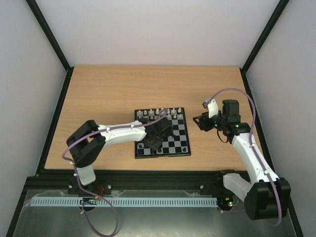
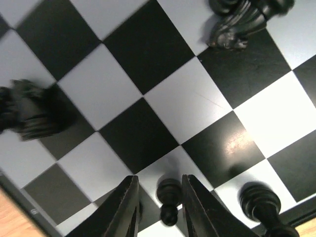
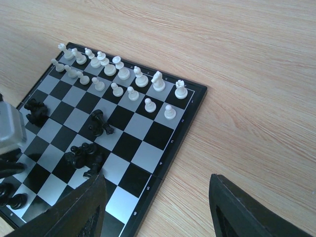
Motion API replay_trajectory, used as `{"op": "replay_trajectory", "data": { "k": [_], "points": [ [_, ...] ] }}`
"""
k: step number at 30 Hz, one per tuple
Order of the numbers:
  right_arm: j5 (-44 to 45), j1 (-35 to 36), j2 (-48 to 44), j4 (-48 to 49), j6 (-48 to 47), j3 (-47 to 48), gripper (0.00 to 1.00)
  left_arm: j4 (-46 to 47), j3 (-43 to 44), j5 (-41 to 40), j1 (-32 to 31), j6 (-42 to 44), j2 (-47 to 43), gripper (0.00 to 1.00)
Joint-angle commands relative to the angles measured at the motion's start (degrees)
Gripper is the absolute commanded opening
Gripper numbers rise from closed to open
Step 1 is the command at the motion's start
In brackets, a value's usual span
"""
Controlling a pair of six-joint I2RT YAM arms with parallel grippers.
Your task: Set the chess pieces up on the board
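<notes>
Two claws are showing from above: the left claw (image 1: 155, 137) is hovering over the board (image 1: 180, 143), the right claw (image 1: 203, 122) just beside it. Left wrist: its fingers (image 2: 126, 207) are standing slightly parted around an upright black pawn (image 2: 169, 195), head pointing toward the wrist. Right wrist: that claw is gaping wide above the table beside the board.

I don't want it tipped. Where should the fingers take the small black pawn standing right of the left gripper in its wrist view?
Likely best: grip the small black pawn by its narrow neck under the round head, straight from above; it stands upright on a wide base, with another black pawn beside it.
</notes>
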Motion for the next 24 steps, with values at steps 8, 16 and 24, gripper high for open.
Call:
{"op": "replay_trajectory", "data": {
  "k": [8, 16, 24],
  "points": [
    [-0.49, -0.36, -0.10, -2.00, -0.38, -0.79, 0.59, 3.42, -2.27, -5.02, 4.90, 1.55, -12.23, 0.41],
    [-0.50, -0.36, 0.13, -2.09, -0.62, -0.71, 0.59, 5.49, -3.53, -3.43, 9.98, 1.49, -7.37, 0.27],
    [-0.36, -0.36, 0.09, -2.15, -0.84, -0.71, 0.59, 6.65, -2.30, -1.29, 11.19, 2.07, -2.99, 0.25]
  ]
}}
